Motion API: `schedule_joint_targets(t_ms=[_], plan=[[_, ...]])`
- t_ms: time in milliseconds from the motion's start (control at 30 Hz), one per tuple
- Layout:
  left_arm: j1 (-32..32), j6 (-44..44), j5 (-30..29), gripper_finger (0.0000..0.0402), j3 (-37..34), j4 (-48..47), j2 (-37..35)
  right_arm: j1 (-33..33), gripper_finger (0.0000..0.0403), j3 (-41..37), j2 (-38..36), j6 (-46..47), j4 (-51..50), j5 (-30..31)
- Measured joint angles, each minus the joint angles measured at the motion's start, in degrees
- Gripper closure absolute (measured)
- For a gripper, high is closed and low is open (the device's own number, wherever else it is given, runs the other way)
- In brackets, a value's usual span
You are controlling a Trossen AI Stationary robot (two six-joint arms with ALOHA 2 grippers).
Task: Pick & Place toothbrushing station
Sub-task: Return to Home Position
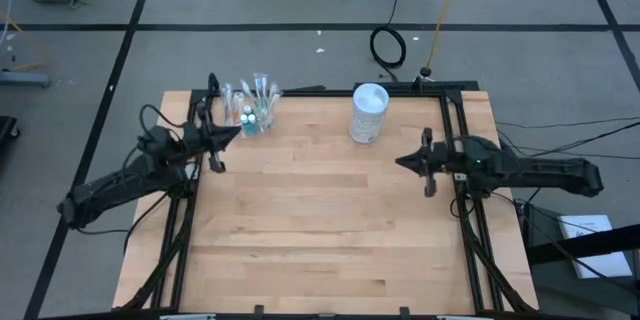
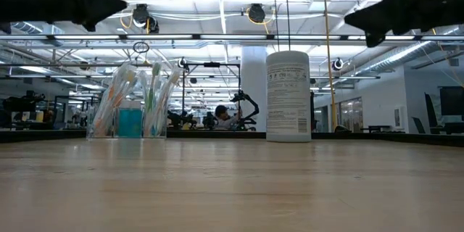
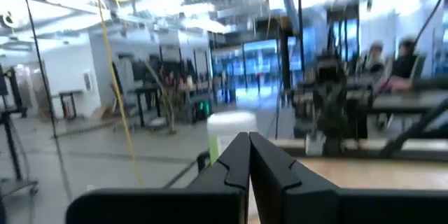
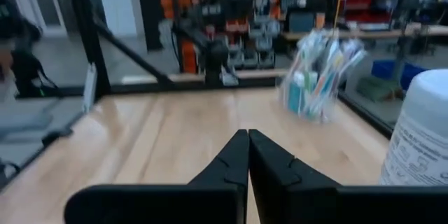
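Observation:
The toothbrushing station is a small clear cup with several pale toothbrushes and blue tubes. It stands upright on its base at the table's far left. It also shows in the low view and the right wrist view. My left gripper is shut and empty, raised just near of the station. My right gripper is shut and empty, raised over the table's right side.
A larger white cylindrical container stands on the wooden table at the far middle; it also shows in the low view. Black frame rails run along the table's left and right sides. People show in the room beyond the table.

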Motion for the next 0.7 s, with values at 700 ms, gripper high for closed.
schedule_joint_targets(t_ms=[700], plan=[[0.0, -5.8, 5.5, 0.0385, -9.3, 8.9, -1.8, 0.0, 0.0403, -13.4, -17.6, 3.5, 3.6, -3.1]])
